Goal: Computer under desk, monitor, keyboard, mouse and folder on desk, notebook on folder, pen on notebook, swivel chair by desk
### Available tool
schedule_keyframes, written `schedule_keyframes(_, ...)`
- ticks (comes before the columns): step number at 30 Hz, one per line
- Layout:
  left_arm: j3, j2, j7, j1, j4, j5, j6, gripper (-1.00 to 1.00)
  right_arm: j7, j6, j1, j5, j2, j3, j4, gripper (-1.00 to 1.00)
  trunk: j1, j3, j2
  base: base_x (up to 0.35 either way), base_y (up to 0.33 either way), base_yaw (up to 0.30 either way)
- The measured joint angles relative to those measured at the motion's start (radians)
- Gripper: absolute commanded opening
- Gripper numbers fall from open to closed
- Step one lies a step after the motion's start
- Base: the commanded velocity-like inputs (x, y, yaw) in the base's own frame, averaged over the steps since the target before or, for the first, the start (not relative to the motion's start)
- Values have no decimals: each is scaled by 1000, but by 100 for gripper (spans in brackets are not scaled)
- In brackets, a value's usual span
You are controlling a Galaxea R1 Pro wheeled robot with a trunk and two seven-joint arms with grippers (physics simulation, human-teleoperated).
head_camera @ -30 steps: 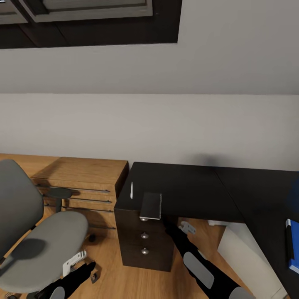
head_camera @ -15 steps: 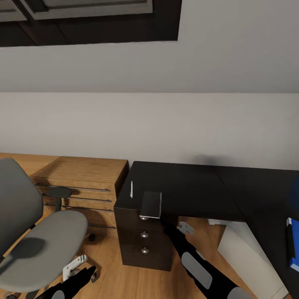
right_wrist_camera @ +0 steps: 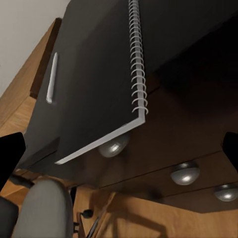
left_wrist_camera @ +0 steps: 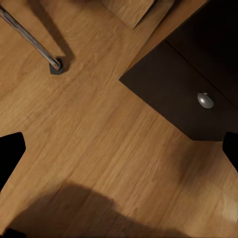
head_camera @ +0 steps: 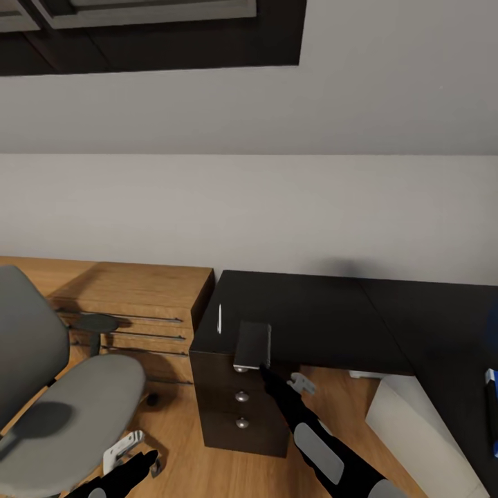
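Note:
The grey notebook (head_camera: 252, 344) lies on the black desk (head_camera: 325, 315), its near end jutting over the front edge above the drawers. Its spiral binding (right_wrist_camera: 136, 59) shows in the right wrist view. The white pen (head_camera: 220, 317) lies on the desk just left of it. My right gripper (head_camera: 265, 371) is open just above the notebook's overhanging corner, with nothing between its fingers (right_wrist_camera: 11, 154). Low at the left my left gripper (head_camera: 148, 460) hangs open over the floor beside the grey swivel chair (head_camera: 76, 404). The blue folder (head_camera: 492, 413) rests on the desk's right wing. The pale computer (head_camera: 422, 432) stands under it.
A light wooden drawer cabinet (head_camera: 135, 304) stands against the wall, touching the desk's left end. Three silver knobs (head_camera: 242, 397) mark the desk drawers. The chair's chrome leg and caster (left_wrist_camera: 55, 65) sit on the wooden floor (left_wrist_camera: 99, 134) near the drawer unit.
My right gripper has moved only slightly, staying close to the notebook's overhanging edge. The left arm sank slightly. The view shifted a little.

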Motion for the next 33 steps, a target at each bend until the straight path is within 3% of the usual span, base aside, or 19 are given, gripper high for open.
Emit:
schedule_keyframes(13, 1, 1, 0, 0, 22, -11, 0, 100, 0, 0, 0, 0, 1, -2, 2, 100, 0, 0, 0, 139, 2, 0)
schedule_keyframes(33, -1, 2, 1, 0, 26, -11, 0, 100, -4, 16, 0, -7, 2, -5, 4, 100, 0, 0, 0, 13, 0, 0)
